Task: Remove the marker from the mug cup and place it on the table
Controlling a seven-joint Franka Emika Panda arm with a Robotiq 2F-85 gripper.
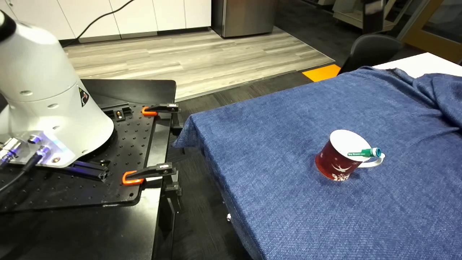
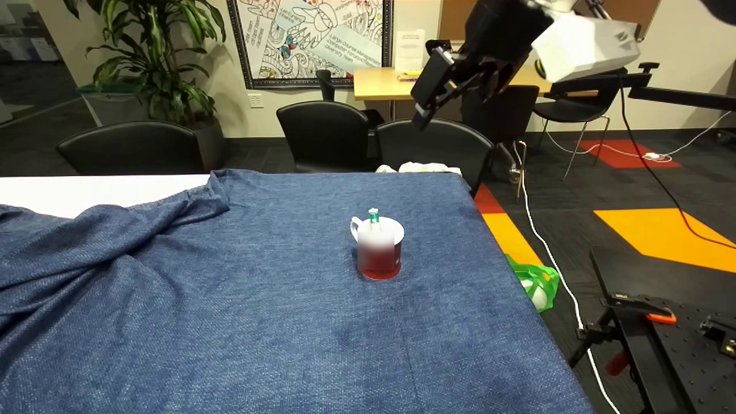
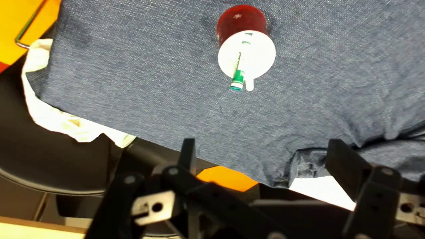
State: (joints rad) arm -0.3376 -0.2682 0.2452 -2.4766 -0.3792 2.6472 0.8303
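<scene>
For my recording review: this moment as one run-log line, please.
gripper: open, empty | marker: in mug cup, one end sticking out | mug cup: upright on table | removal: not done

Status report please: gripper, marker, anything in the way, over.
Gripper open, holding nothing. Green dry-erase marker in red mug, one end sticking out. Possible snag: mug handle beside that end.

In an exterior view, black curved-back chairs (image 2: 323, 133) lined far edge of blue-draped worktop (image 2: 276, 345); yellow flooring (image 2: 670, 233) lay off right edge.
</scene>
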